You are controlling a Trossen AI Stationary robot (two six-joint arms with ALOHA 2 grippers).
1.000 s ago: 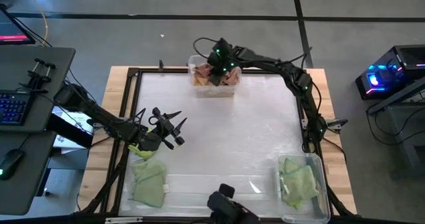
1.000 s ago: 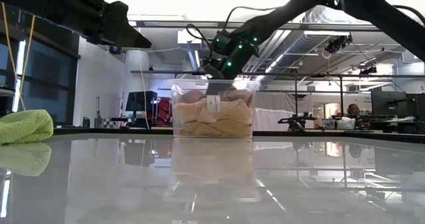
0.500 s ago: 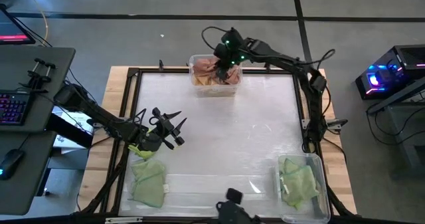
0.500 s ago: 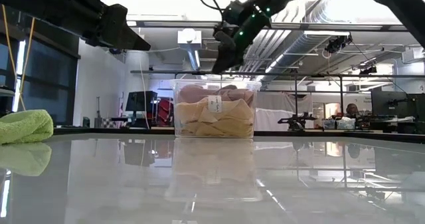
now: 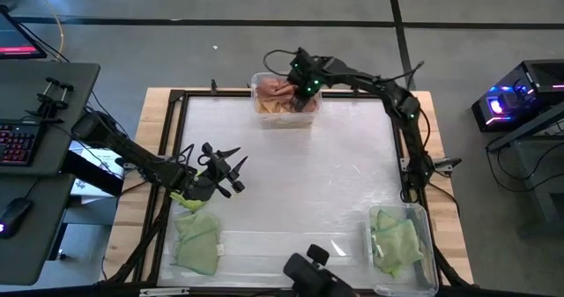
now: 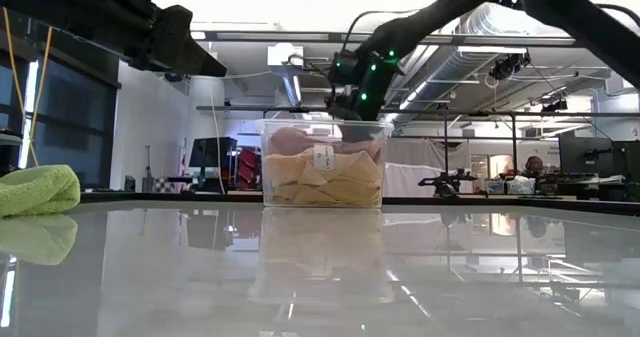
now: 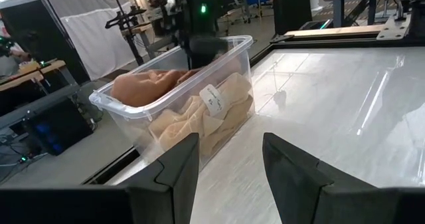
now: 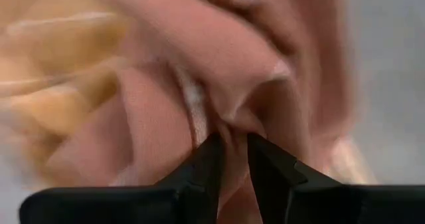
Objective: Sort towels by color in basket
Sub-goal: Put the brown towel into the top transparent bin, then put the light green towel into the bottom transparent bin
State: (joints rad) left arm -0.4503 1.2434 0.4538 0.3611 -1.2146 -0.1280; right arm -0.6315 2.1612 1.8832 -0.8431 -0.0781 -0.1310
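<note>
- We note a clear plastic bin (image 5: 282,103) at the middle of the bench's far edge: thin see-through walls, rounded rim, a small white label on the wall seen in the low and left wrist views.
- Inside it lie crumpled mustard towels (image 7: 199,114), soft, folded unevenly, filling the lower part; a salmon pink towel (image 7: 143,86) is heaped on top, smooth and rounded in its folds.
- The right gripper (image 5: 304,84) reaches down into this bin from above. In the right wrist view its two dark fingers (image 8: 269,174) stand close together, with a fold of the pink towel (image 8: 232,117) pinched up between them; we read this as clenched on the pink cloth.
- The pinched fold rises as a narrow ridge running straight away from the fingertips; the rest of the cloth spreads loosely to both sides.
- The left gripper (image 5: 220,169) hangs near the bench's left edge, fingers spread apart and holding nothing, facing the far bin in its wrist view.
- Just beside it, toward the near left corner, a light green towel (image 5: 198,242) lies flat and fuzzy, its long axis running toward the near edge.
- A second clear bin (image 5: 423,222) at the near right corner holds more light green towels (image 5: 394,237).
- The bench top (image 5: 300,182) is glossy and reflective.
</note>
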